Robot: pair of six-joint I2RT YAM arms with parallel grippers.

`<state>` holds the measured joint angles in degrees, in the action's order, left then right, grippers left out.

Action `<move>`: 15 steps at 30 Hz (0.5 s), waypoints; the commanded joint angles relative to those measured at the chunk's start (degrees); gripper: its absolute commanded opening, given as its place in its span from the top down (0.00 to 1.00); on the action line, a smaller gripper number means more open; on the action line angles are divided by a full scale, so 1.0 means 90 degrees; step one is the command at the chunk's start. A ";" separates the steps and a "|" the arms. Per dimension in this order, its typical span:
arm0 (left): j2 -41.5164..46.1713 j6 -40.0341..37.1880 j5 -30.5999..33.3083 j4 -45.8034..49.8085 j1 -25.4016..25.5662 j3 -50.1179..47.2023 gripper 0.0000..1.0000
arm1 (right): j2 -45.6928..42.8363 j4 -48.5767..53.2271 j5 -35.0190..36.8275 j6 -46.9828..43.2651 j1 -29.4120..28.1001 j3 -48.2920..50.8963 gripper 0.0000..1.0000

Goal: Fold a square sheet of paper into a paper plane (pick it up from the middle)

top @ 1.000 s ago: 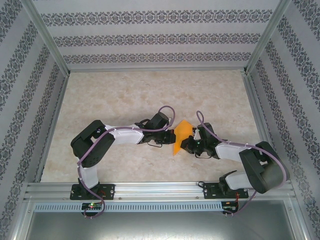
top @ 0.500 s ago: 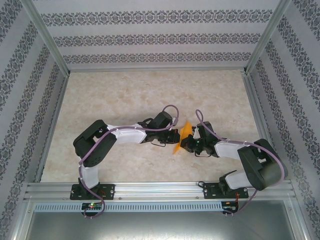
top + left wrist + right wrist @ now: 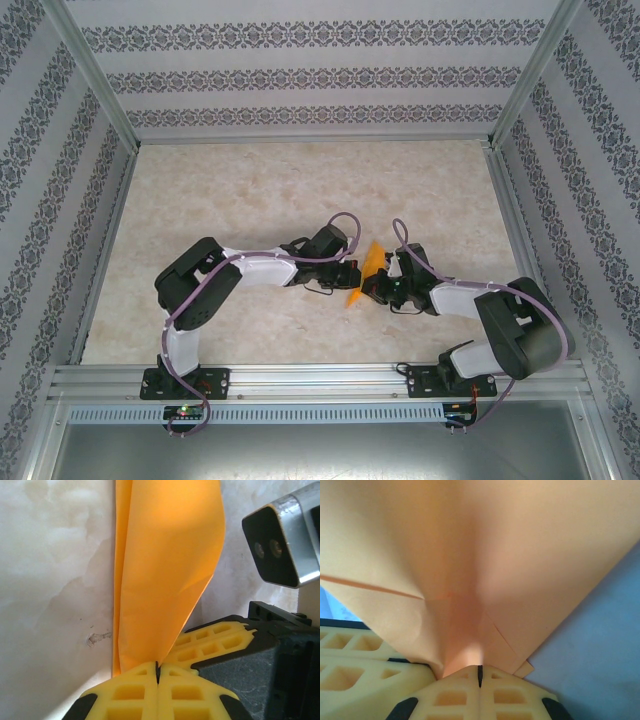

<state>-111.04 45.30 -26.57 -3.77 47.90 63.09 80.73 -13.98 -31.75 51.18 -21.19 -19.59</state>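
The bright orange sheet of paper (image 3: 366, 268) is folded into a slim, pointed paper-plane shape and hangs just above the table between the two arms. My left gripper (image 3: 158, 667) is shut on its near end, and the folded layers (image 3: 160, 570) fan away from the yellow fingertips. My right gripper (image 3: 480, 669) is shut on the paper (image 3: 495, 555) from the other side. Its yellow fingers (image 3: 215, 640) lie right beside the left ones. In the top view the left gripper (image 3: 352, 272) and the right gripper (image 3: 377, 284) meet at the paper.
The marble-patterned table (image 3: 250, 190) stretches away behind and to both sides of the arms. Patterned walls and an aluminium frame (image 3: 310, 138) close it in. The right wrist's camera housing (image 3: 285, 540) sits close to the paper.
The left arm has moved right towards the right gripper. The paper has been pressed from a wider flap into a narrower folded shape. The right jaws have closed fully on it.
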 commanded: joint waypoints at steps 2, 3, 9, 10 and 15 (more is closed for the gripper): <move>-0.0306 0.0146 0.0052 -0.0109 0.0078 0.0105 1.00 | 0.0063 -0.0135 0.0106 0.0033 0.0050 0.0211 0.96; -0.0322 0.0180 0.0052 -0.0181 0.0069 0.0091 1.00 | 0.0063 -0.0151 0.0099 0.0044 0.0047 0.0223 0.96; -0.0499 0.0250 0.0003 -0.0343 0.0058 0.0165 1.00 | 0.0046 -0.0363 0.0023 0.0141 0.0059 0.0269 0.96; -0.0552 0.0255 -0.0021 -0.0357 0.0064 0.0159 1.00 | 0.0044 -0.0379 0.0014 0.0144 0.0052 0.0263 0.97; -0.0669 0.0157 -0.0009 -0.0271 0.0059 0.0101 1.00 | 0.0062 -0.0730 -0.0107 0.0272 0.0089 0.0345 0.97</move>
<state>-113.36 46.96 -27.05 -6.48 47.66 64.05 80.73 -18.04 -32.03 53.30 -19.99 -17.76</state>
